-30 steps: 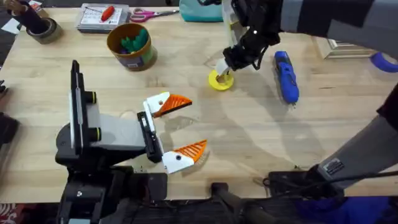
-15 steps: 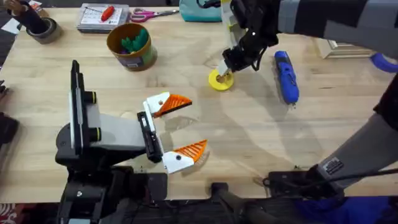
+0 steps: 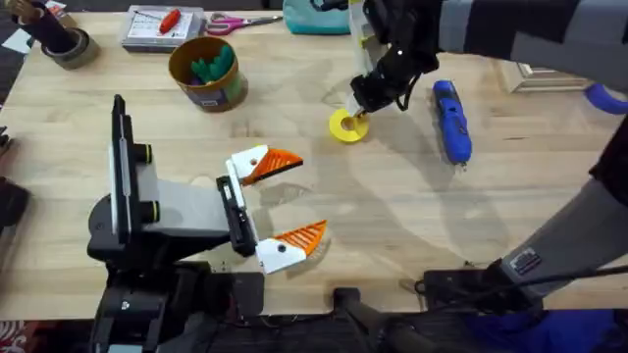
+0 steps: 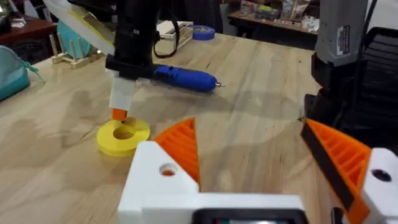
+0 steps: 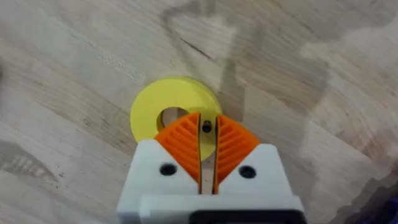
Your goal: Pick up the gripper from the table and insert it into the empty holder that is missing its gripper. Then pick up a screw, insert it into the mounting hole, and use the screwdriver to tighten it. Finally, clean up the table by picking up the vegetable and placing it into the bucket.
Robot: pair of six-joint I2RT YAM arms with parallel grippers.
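My right gripper reaches in from the far side and stands over a flat yellow ring. Its orange tips are shut together just above the ring's hole. A small dark screw sits in the slit between them. The blue screwdriver lies to the right of the ring. At the far left stands the bucket with green items inside. My left gripper rests open near the front, both white fingers carrying orange tips. The gripper piece is already fitted in its holder on my left gripper; the vegetable is out of view.
Along the far edge are a grey tape roll, a clear box with a red-handled tool, scissors and a teal pouch. Bare wood stretches between the ring and the front edge.
The right gripper has shifted very slightly over the yellow ring. The left arm has not moved.
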